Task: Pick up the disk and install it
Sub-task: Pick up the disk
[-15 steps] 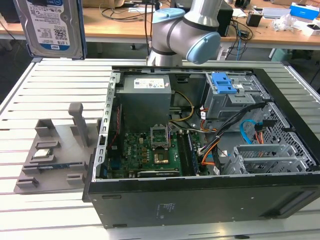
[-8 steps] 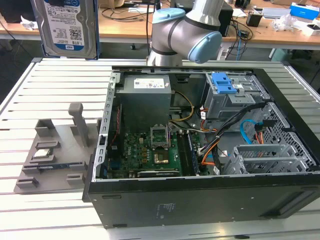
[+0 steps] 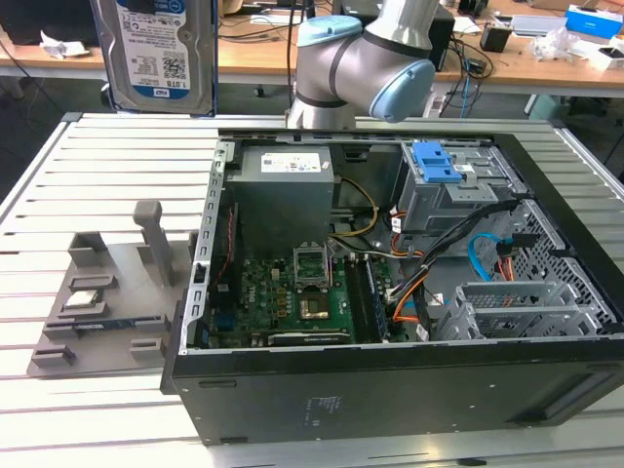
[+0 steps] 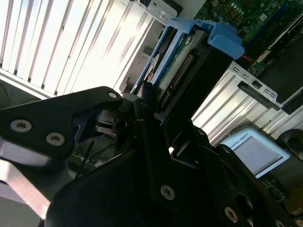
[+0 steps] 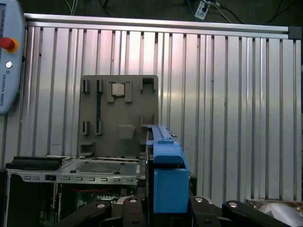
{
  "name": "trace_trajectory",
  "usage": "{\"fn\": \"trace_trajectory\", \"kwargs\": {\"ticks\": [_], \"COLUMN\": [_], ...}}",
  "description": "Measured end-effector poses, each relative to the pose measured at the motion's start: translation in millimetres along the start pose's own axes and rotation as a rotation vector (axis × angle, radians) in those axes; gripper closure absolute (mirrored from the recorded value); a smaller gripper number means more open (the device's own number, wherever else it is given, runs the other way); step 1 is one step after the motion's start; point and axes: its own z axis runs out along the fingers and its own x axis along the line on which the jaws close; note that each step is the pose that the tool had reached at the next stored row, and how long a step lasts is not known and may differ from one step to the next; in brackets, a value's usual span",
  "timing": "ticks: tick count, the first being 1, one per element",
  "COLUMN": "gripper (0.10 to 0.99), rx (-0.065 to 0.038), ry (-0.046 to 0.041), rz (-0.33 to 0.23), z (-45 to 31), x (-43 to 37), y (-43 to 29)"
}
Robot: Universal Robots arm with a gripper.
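- Disk is raised off the desk, upright with its label facing the camera. It sits at about 11 o'clock in the exterior view, apart from the case.
- Gripper is closed on the disk in both wrist views, with black fingers on either side of its blue bracket.
- Case lies open on the desk, with the motherboard showing. A blue latch sits towards its 1 o'clock corner.
- Grey holder lies on the desk at 9 o'clock from the case, with a chip resting in it.
- Arm stands at 12 o'clock behind the case.
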Motion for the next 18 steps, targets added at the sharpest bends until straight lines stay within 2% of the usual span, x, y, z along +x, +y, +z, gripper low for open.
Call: {"fn": "trace_trajectory", "kwargs": {"ticks": [1, 4, 8, 13, 14, 18], "gripper": [0.722, 0.722, 0.722, 0.722, 0.722, 0.722], "rx": [0.000, 0.000, 0.000, 0.000, 0.000, 0.000], "ry": [0.0000, 0.0000, 0.0000, 0.0000, 0.0000, 0.0000], "rz": [0.000, 0.000, 0.000, 0.000, 0.000, 0.000], "z": [-0.4, -1.2, -2.9, -4.1, -4.5, -6.8], "x": [0.3, 0.7, 1.6, 2.2, 2.4, 3.6], "y": [-6.1, -18.4, -43.8, -61.5, -66.7, -101.2]}}
